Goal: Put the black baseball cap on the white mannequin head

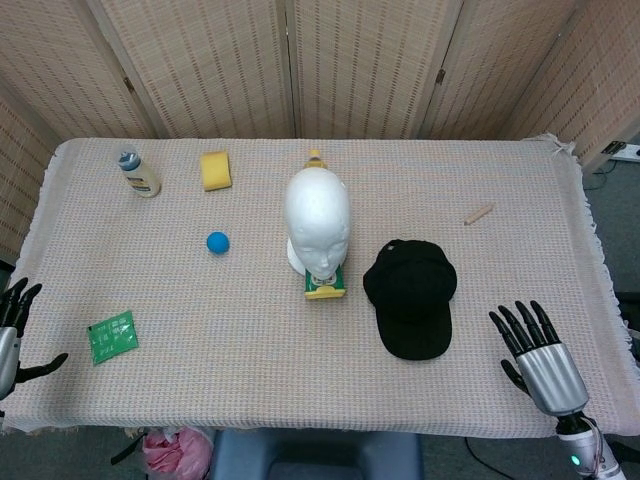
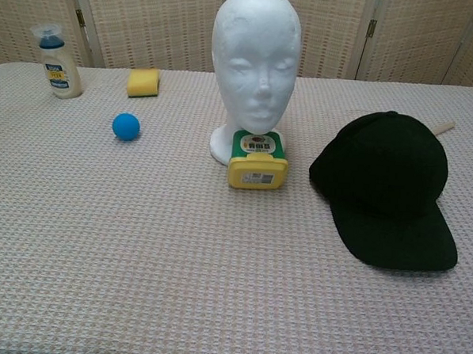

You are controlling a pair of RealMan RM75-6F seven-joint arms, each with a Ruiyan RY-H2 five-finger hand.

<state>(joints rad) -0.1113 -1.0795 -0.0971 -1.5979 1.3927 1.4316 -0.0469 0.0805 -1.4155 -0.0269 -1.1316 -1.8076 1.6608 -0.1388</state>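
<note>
Head and chest views of the table. The black baseball cap [image 1: 409, 297] lies crown-up on the woven tablecloth [image 1: 250, 330], to the right of centre, its flat brim pointing toward the near edge. The fabric is plain matte black with a small button at the top of the rounded crown; no logo can be made out. In the chest view the cap [image 2: 387, 185] sits apart from everything else, with the brim lower and nearer than the crown.

The white mannequin head [image 1: 318, 222] stands upright at mid-table, bare, facing the near edge; its surface is smooth white foam with moulded features [image 2: 256, 63]. A green and yellow container [image 2: 257, 160] touches the front of its base.

Further left lie a blue ball [image 1: 218, 242], a yellow sponge [image 1: 216, 170], a small bottle [image 1: 139, 173] and a green packet [image 1: 112, 337]. A short wooden stick [image 1: 478, 214] rests near the far right.

The right hand [image 1: 537, 353] hovers at the near right, well apart from the cap, fingers spread and holding nothing. The left hand [image 1: 12, 325] shows only partly at the left edge, fingers apart, also empty.
</note>
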